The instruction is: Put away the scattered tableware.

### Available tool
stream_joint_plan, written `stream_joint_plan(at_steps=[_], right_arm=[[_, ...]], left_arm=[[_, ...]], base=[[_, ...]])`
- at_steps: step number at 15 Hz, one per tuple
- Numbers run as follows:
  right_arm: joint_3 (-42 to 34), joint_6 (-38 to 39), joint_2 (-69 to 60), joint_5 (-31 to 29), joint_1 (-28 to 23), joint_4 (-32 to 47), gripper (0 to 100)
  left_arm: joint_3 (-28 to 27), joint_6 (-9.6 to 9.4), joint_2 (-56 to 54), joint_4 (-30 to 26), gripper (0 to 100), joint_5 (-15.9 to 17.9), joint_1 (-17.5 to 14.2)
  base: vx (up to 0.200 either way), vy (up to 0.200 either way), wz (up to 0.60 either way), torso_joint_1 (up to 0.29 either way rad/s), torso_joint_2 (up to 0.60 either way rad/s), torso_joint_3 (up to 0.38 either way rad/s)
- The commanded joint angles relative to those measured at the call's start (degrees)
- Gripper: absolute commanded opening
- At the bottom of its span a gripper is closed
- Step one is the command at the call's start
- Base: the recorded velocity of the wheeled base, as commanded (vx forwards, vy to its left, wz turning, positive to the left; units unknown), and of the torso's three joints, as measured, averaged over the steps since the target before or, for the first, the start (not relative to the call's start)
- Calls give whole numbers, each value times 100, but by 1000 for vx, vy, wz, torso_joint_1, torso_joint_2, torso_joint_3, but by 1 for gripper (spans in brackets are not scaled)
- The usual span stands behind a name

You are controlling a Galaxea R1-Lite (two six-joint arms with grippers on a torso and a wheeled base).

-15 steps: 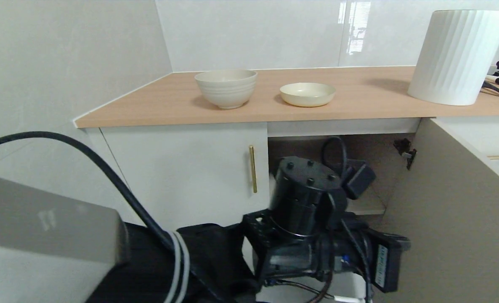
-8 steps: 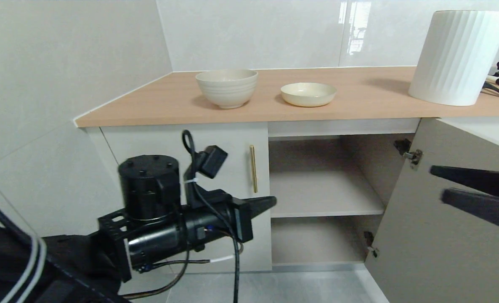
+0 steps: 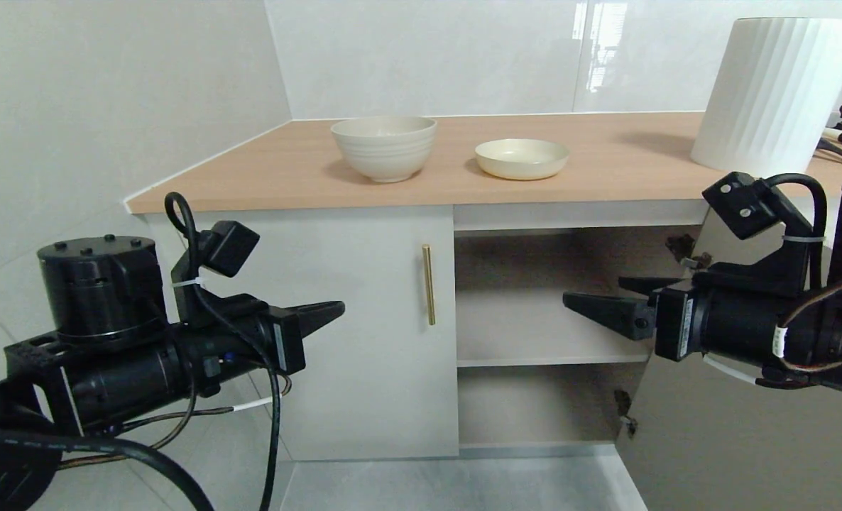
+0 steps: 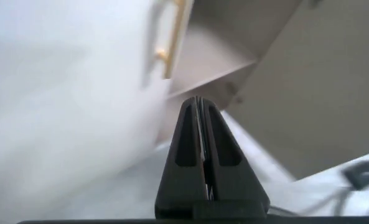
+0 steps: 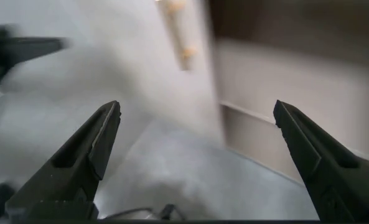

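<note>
Head view: a deep bowl (image 3: pixel 383 147) stands on the countertop (image 3: pixel 265 181) toward 12 o'clock, with a shallow dish (image 3: pixel 522 157) near it at its 3 o'clock, not touching. The left gripper (image 3: pixel 329 312), at 8 o'clock, has its jaws pressed together on nothing, level with the closed cabinet door (image 3: pixel 364 248) and its gold handle (image 3: pixel 427 284). The right gripper (image 3: pixel 595 292), at 3 o'clock, is spread wide and empty before the open compartment's shelf (image 3: pixel 534 333). A white ribbed cylinder (image 3: pixel 776 92) stands at 2 o'clock.
</note>
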State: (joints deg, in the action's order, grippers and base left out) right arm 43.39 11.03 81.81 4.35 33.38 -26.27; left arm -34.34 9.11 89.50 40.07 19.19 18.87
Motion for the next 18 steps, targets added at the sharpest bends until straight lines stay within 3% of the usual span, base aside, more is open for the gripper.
stream_joint_plan(at_steps=[1, 4, 5, 8, 18], right_arm=[[-23, 13, 81, -233, 20, -1, 100], [-41, -13, 81, -523, 20, -36, 100], [-58, -13, 72, -523, 20, -45, 100], [-32, -13, 54, -488, 37, -124, 100], [-137, -110, -34, -576, 37, -370, 100]], left_arm=[[-46, -102, -179, -122, 0, -56, -103], [-284, -146, -363, -667, 0, -143, -103], [-345, -146, -381, -746, 100, -179, -103], [-609, -146, -434, -799, 100, -943, -103], [-688, -146, -829, -948, 100, -1014, -103]], base=[[0, 0, 0, 0, 0, 0], [0, 0, 0, 0, 0, 0], [0, 0, 0, 0, 0, 0], [0, 0, 0, 0, 0, 0], [0, 0, 0, 0, 0, 0]])
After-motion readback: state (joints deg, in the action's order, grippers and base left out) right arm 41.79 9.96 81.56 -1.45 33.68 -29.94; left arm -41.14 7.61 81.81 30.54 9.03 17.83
